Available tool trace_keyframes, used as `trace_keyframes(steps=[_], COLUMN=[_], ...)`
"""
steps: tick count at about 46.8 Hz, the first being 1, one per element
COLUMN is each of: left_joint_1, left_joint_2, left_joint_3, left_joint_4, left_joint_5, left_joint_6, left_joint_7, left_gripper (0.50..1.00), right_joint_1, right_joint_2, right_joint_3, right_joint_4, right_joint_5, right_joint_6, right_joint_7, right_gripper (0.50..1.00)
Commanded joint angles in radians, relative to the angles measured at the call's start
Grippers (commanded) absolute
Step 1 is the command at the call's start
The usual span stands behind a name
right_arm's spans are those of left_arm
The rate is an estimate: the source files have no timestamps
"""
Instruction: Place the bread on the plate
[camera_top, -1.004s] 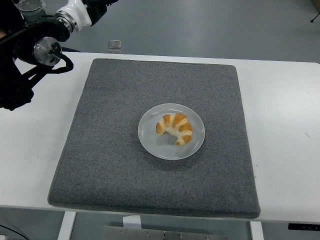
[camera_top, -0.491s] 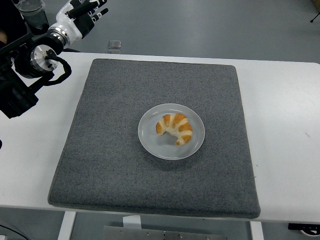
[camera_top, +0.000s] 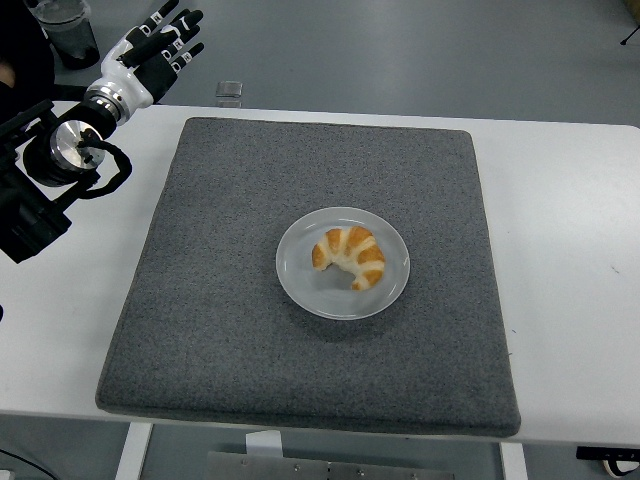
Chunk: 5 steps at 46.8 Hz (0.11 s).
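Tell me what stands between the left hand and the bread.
Nothing visible does. The bread already lies on the plate mid-mat; the left hand, fingers spread and empty, is up at the table's far-left corner, with only bare mat between.

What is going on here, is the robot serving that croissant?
Nothing is being handled right now. The croissant already lies on the white plate, which sits in the middle of a grey mat on the white table. The robot's left hand is up at the far left corner, fingers spread and empty, well away from the plate. Its right arm is out of view.
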Motion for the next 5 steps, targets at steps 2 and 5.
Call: trace_keyframes(steps=[2, 5], left_joint_1=[0.000, 0.000], left_joint_2=[-0.007, -0.008], left_joint_3=[0.000, 0.001], left_joint_4=[0.000, 0.000], left_joint_5=[0.000, 0.002], left_joint_6=[0.000, 0.000], left_joint_7=[-0.002, -0.001], left_gripper=[1.000, 1.000], right_joint_1=[0.001, 0.000], right_joint_2=[0.000, 0.000], right_joint_3=[0.002, 0.002], right_joint_4=[0.000, 0.000], right_joint_5=[0.001, 0.001], right_joint_6=[0.000, 0.001], right_joint_7=[0.000, 0.000], right_gripper=[0.930, 0.930])
